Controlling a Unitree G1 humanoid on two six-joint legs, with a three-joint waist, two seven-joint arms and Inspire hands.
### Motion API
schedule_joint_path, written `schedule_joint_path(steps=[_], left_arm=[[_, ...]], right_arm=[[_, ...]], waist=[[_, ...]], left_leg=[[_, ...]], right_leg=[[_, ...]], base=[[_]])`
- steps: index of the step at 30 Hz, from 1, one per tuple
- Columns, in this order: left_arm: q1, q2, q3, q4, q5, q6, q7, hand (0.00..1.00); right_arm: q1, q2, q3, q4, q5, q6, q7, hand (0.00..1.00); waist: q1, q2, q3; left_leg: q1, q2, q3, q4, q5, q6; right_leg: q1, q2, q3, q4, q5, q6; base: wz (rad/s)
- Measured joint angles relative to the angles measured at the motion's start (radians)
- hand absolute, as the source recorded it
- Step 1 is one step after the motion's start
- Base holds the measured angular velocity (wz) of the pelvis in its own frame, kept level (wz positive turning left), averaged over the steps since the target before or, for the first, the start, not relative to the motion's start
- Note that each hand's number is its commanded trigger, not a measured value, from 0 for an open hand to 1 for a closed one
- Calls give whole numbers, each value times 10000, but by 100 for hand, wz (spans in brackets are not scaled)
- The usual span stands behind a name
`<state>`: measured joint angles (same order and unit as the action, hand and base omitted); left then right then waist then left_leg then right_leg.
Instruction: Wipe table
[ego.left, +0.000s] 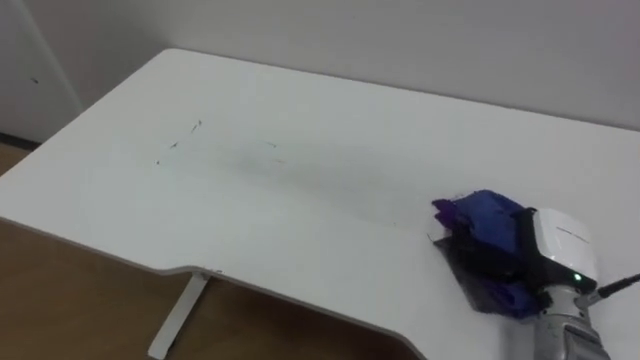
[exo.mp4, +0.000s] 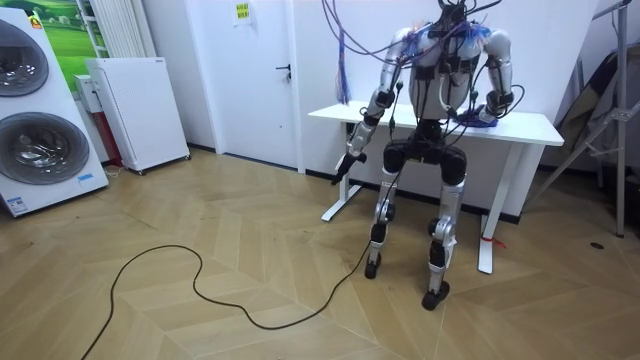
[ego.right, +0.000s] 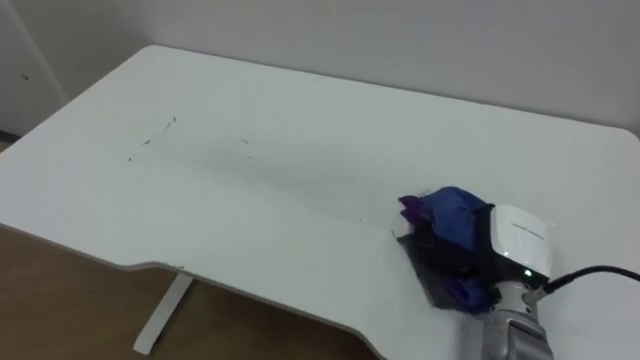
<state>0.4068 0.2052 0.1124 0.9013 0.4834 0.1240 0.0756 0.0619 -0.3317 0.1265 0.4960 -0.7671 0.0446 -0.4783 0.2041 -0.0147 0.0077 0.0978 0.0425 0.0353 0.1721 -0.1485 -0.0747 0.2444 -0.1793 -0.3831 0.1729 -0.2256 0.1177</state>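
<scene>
The blue cloth (ego.left: 478, 218) is lying bunched on the table's (ego.left: 330, 110) near right part, probably so it can be dragged across the top. The right hand (ego.left: 555, 250) is touching it; the folds are hiding its fingers, so I cannot tell its grip. Faint marks (ego.left: 185, 135) are sitting well to the left. The left hand (exo.mp4: 347, 163) is hanging beside the table.

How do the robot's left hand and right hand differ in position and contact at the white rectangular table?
Height: the right hand is up on the white rectangular tabletop; the left hand hangs below its edge, beside the robot's hip. Contact: the right hand touches a crumpled blue cloth, though its grip can't be told; the left hand touches nothing. Arm: the right is bent forward, the left hangs down. Shared: neither touches the faint dark marks on the tabletop.
</scene>
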Motion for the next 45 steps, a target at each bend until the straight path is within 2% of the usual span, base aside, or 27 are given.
schedule_joint_path(steps=[4, 6, 7, 8, 10, 13, 16, 18, 19, 20, 21, 22, 23, 25, 28, 29, 31, 33, 35, 37, 41, 45], left_arm=[[-35, -43, 36, -131, -5, -2, -2, 0], [-82, -78, 27, -272, -45, -32, -5, 0], [-171, -97, 19, -278, -126, -79, -5, 0], [-236, -123, 19, -279, -129, -127, -4, 0], [-287, -204, 18, -322, -118, -166, -3, 0], [-330, -297, 17, -326, -111, -166, -3, 0], [-418, -344, 19, -323, -107, -167, -4, 0], [-421, -344, 22, -315, -111, -166, -3, 0], [-438, -344, 28, -296, -110, -165, -3, 0], [-455, -345, 26, -296, -109, -166, -4, 0], [-459, -346, 26, -301, -110, -168, -3, 0], [-453, -345, 33, -313, -118, -171, -4, 0], [-431, -345, 35, -370, -137, -171, -3, 0], [-455, -344, 34, -405, -165, -173, -3, 0], [-511, -339, 34, -467, -184, -213, -4, 0], [-550, -340, 30, -466, -170, -215, -4, 0], [-592, -340, 30, -419, -168, -217, -3, 0], [-601, -340, 34, -366, -178, -214, -3, 0], [-633, -348, 39, -369, -184, -211, -6, 0], [-662, -347, 67, -369, -181, -207, -6, 0], [-654, -349, 71, -369, -185, -203, -6, 0], [-650, -348, 133, -375, -188, -203, -13, 0]], right_arm=[[0, 118, -2, -133, -142, -4, -19, 0], [-1, 134, -5, -188, -86, -9, -6, 0], [-17, 131, -7, -233, -1, -19, -3, 0], [-16, 132, -10, -329, 45, -20, 8, 0], [-16, 132, -25, -541, 42, -91, 13, 0], [-16, 146, -75, -693, -179, -346, 18, 0], [-16, 142, -412, -980, -256, -447, 35, 0], [-16, 143, -709, -1237, -264, -491, 34, 53], [-23, 138, -889, -1295, -210, -542, 10, 44], [-25, 140, -1058, -1300, -208, -563, 7, 14], [-25, 139, -1134, -1301, -208, -564, -1, 14], [-27, 138, -1226, -1319, -203, -563, -24, 60], [-27, 138, -1296, -1423, -191, -563, -24, 100], [-27, 138, -1423, -1655, -137, -569, -45, 100], [-27, 133, -1548, -1783, 15, -594, -264, 100], [-27, 134, -1547, -1784, 115, -620, -341, 39], [-27, 135, -1546, -1784, 316, -686, -383, 0], [-27, 136, -1548, -1784, 427, -702, -493, 0], [-27, 137, -1559, -1895, 452, -700, -646, 0], [-27, 139, -1559, -2002, 441, -737, -762, 0], [-28, 137, -1611, -2336, 507, -738, -868, 0], [-54, 137, -1721, -2697, 515, -738, -868, 0]], waist=[[-20, -67, -10], [-56, -80, 42], [-71, -166, 19], [-90, -118, 48], [-183, -107, 51], [-397, -67, 40], [-479, -2, -18], [-580, -26, -36], [-603, -49, -68], [-633, -105, -92], [-636, -114, -98], [-642, -154, -116], [-643, -200, -105], [-669, -273, -74], [-710, -366, -67], [-707, -407, -37], [-706, -418, 10], [-689, -379, 25], [-639, -353, 3], [-643, -292, 25], [-646, -131, -13], [-673, -105, -36]], left_leg=[[26, 0, 114, -50, -1, 1], [14, 0, 130, -43, -2, 3], [5, 0, 132, -41, -2, 3], [-17, 0, 144, -39, -2, 4], [-19, 0, 167, -19, -8, 14], [-18, -1, 197, 5, -14, 24], [-10, 0, 223, -4, -12, 26], [-14, 0, 234, -11, -12, 27], [-19, 0, 235, -11, -12, 27], [-15, 0, 246, -12, -11, 29], [-4, 0, 256, -11, -10, 30], [10, 0, 304, -12, -9, 31], [20, 0, 368, -10, -9, 32], [30, 0, 422, -6, -9, 32], [52, 8, 442, 1, -10, 33], [70, 9, 448, -5, -10, 33], [92, 9, 466, -5, -26, 50], [124, 9, 501, -6, -47, 70], [83, 9, 536, -6, -61, 77], [74, 9, 542, -6, -63, 81], [72, 9, 570, -61, -62, 83], [21, 9, 566, -53, -60, 86]], right_leg=[[-69, -23, 102, 0, 2, 1], [-80, -29, 113, 3, 3, 2], [-101, -34, 118, 23, 4, 2], [-135, -40, 127, 41, 3, 3], [-187, -58, 178, 133, 3, 3], [-196, -67, 210, 153, 2, 4], [-234, -68, 264, 179, 0, 7], [-271, -70, 292, 188, 0, 8], [-296, -72, 304, 218, 0, 8], [-328, -81, 330, 275, 0, 9], [-341, -88, 342, 312, 0, 8], [-353, -98, 386, 322, 0, 8], [-379, -101, 462, 323, 0, 8], [-400, -103, 520, 321, 0, 8], [-397, -104, 548, 322, 0, 8], [-396, -102, 582, 323, 0, 8], [-398, -101, 647, 334, 1, 9], [-405, -101, 727, 344, 6, 18], [-535, -101, 834, 403, 7, 18], [-554, -101, 844, 412, 10, 19], [-654, -101, 897, 470, 9, 19], [-704, -103, 889, 475, 10, 18]], base=[[-8], [-2], [0], [-3], [-4], [-1], [-5], [-5], [-3], [-3], [-5], [-11], [-13], [-10], [-5], [-5], [-8], [-10], [-11], [-3], [-2], [0]])
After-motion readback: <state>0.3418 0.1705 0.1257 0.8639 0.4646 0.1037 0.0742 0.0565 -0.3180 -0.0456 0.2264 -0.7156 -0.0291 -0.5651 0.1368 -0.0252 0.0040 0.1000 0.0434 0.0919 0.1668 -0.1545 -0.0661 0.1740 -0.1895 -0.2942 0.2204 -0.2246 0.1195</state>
